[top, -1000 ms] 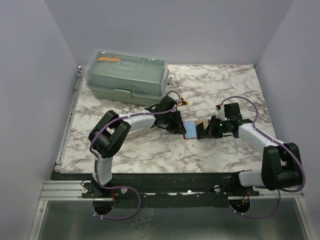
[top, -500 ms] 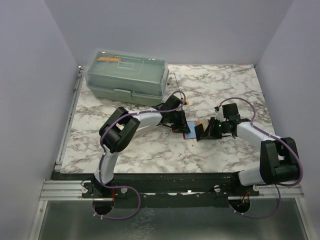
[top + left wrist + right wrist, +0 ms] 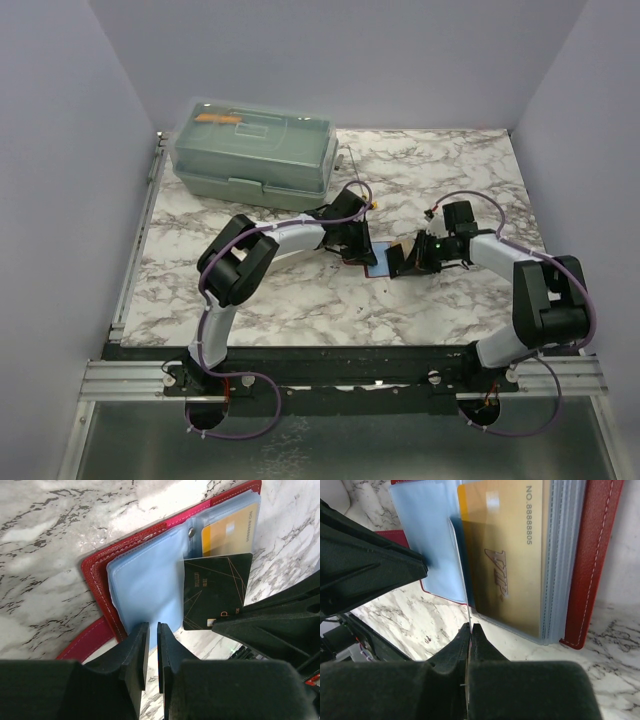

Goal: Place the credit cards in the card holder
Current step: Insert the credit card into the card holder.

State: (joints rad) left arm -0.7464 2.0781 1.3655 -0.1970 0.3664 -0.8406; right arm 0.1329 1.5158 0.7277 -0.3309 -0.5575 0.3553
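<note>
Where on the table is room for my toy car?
The table is bare at the back right, between the box and the right wall, and near the front edge, before the card holder. The middle is crowded: left gripper and right gripper, shut on a credit card, meet there.

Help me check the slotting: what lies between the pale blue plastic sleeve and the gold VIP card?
The thin dark credit card, edge-on in the right wrist view, pinched by the right gripper.
</note>
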